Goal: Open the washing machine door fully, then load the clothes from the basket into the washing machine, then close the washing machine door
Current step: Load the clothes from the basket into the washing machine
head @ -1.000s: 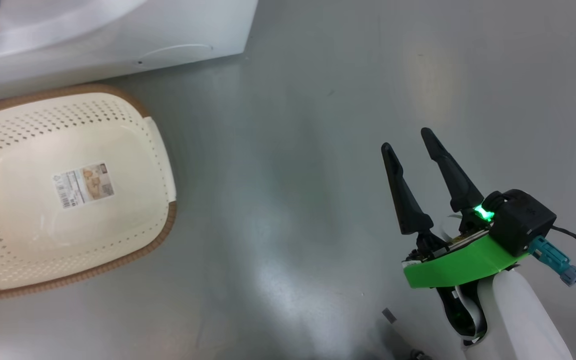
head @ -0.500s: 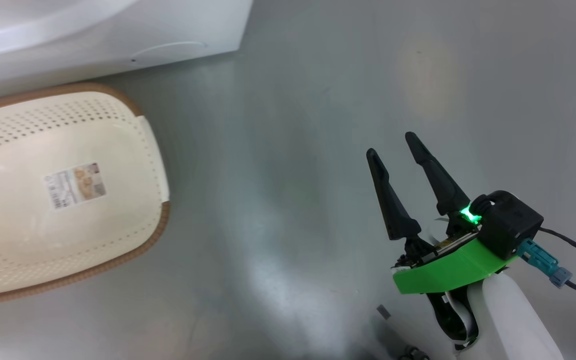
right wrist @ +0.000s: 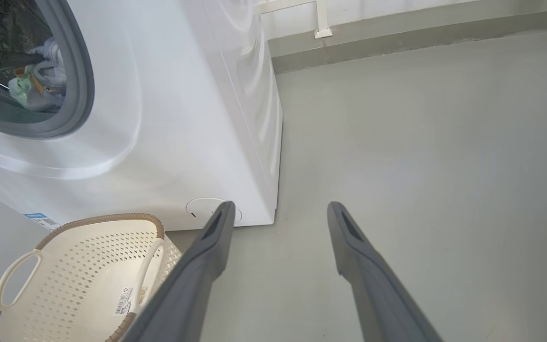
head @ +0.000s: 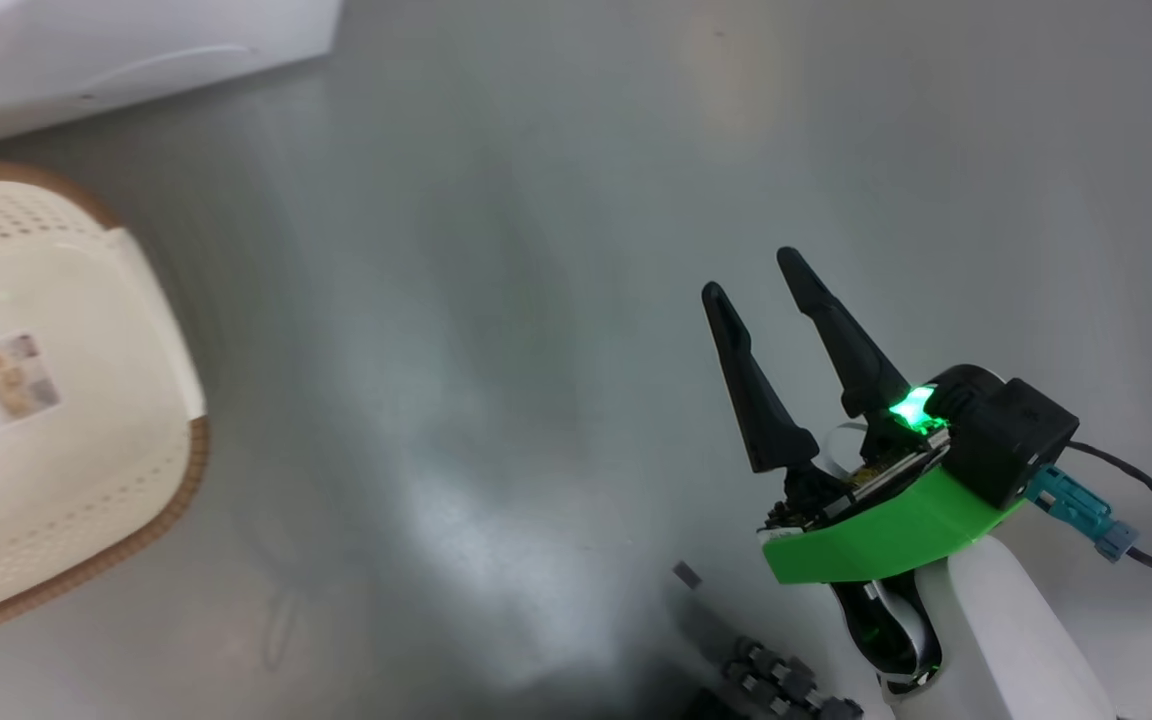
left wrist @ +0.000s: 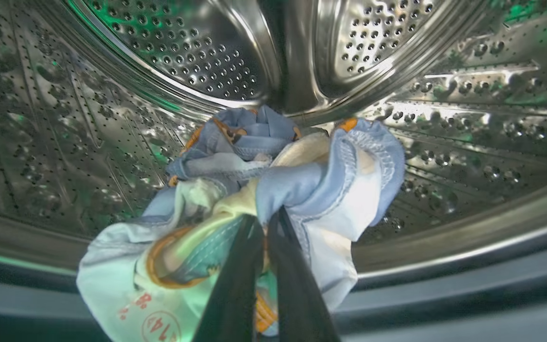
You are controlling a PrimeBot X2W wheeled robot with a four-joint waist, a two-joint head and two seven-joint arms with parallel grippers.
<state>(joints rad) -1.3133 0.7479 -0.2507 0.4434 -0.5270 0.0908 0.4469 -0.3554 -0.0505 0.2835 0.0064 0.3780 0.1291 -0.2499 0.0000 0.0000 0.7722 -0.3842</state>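
In the left wrist view my left gripper (left wrist: 266, 221) is shut on a bunch of light blue and cream clothes (left wrist: 311, 190), held inside the steel drum (left wrist: 183, 52) of the washing machine. From the right wrist view the white washing machine (right wrist: 183, 118) stands at the left, and the clothes (right wrist: 41, 80) show through its grey-sealed opening. The cream basket (right wrist: 79, 266) sits on the floor before it with just a label sticker inside. My right gripper (head: 753, 273) hangs open over bare floor, well right of the basket (head: 86, 440). The washing machine door is out of view.
Grey floor (head: 496, 330) stretches between the basket and my right arm. The machine's lower front (head: 136, 50) has a round flap (right wrist: 202, 209). A wall skirting (right wrist: 397, 38) runs behind the machine. Cables (head: 1136, 500) trail from my right wrist.
The head camera has swung right, so the basket and the machine slid to the picture's left. My right gripper stays open and in much the same pose.
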